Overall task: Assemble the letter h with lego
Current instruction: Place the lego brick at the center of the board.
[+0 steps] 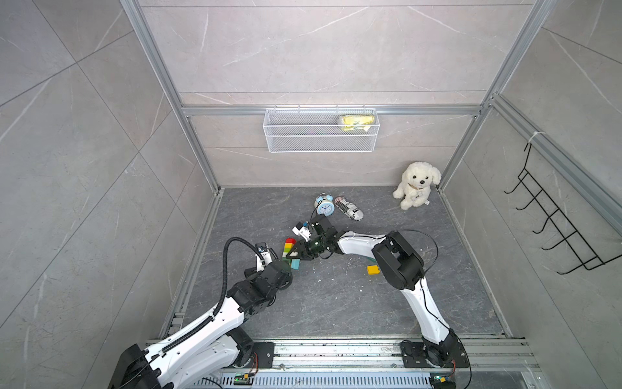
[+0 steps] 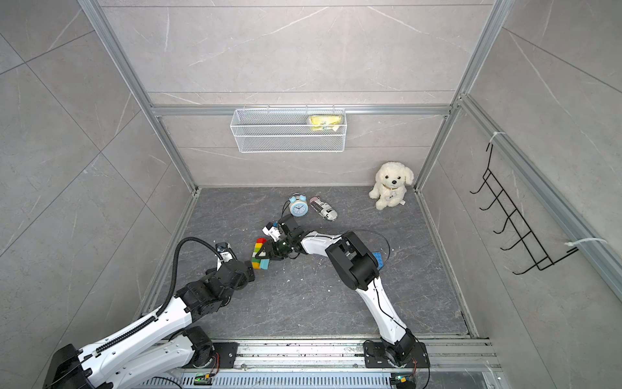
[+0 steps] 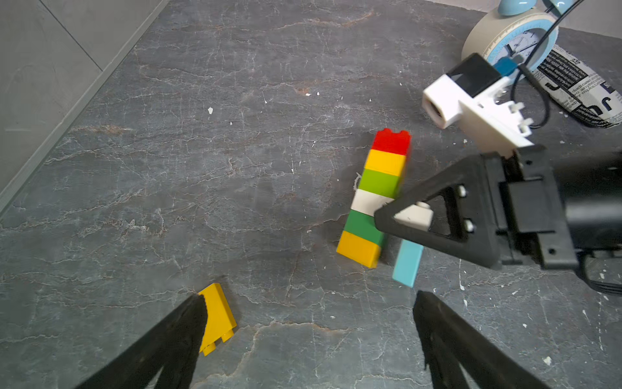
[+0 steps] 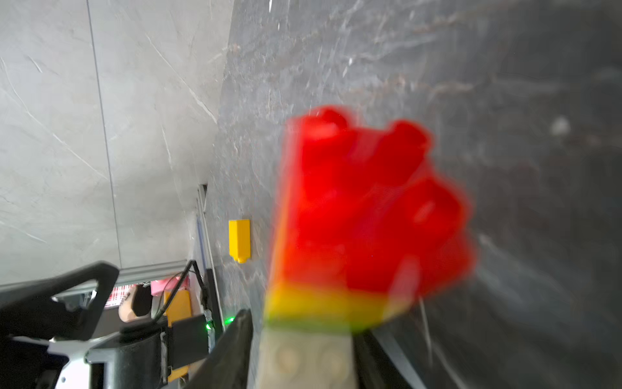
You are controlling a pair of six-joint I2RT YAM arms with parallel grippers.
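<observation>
White brick [image 3: 412, 215] fills right gripper [image 1: 297, 253], grip unclear, clock [image 1: 324, 205] behind; left gripper [image 3: 309, 298] gapes empty.

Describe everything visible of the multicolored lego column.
The lego column is six glossy plastic bricks in line: red, yellow, light green, white, dark green, yellow, studs on the red end. It seems to stand upright on the dark floor. The right gripper overlaps its white and dark green bricks; a light blue brick lies beside.

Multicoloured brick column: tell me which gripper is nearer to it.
Right. The right gripper is against the column near its middle; the left gripper hangs open short of the column's yellow end, clear of it.
</observation>
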